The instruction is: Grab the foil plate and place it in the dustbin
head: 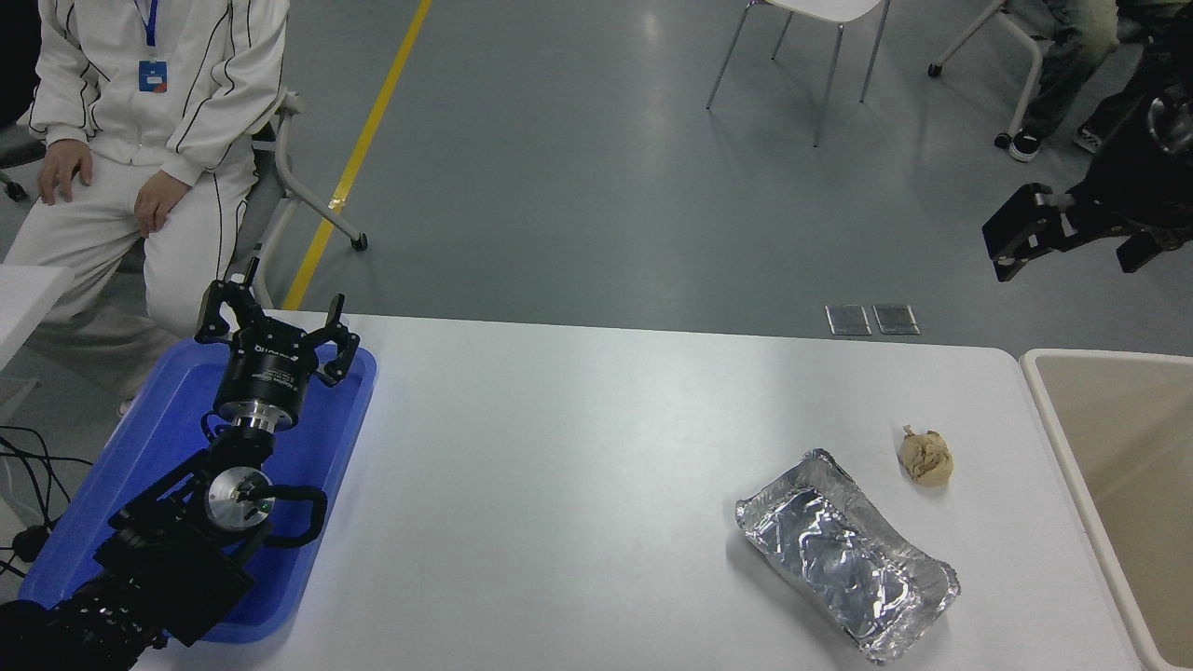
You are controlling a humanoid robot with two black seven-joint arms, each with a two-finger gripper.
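Spanning the lower picture: white table (578, 485), bearing the blue tray, foil plate and paper ball; standing against its right edge: dustbin (1053, 410), beige with a pale cream rim and tan inner walls, partly cut off by the picture's right side; lying flat at the table's left end, overhanging the near-left corner: blue tray (168, 410); sitting beyond the table's far-left corner, in white clothes with dark piping, hands resting on thighs: person (140, 140); reaching in from the lower left over the blue tray: left arm, ending in left gripper (276, 328) with fingers spread apart, holding nothing; hanging at the right edge above the floor, well beyond the table's far side: right gripper (1021, 238), black, too dark for telling whether its fingers are apart or together; lying on the table's near-right part, slanting from upper left to lower right, open side up, near the dustbin but not touching it: foil plate (846, 554), crinkled and shiny; sitting just beyond the foil plate's far end, apart from it, between plate and dustbin: paper ball (925, 457), tan and crumpled.
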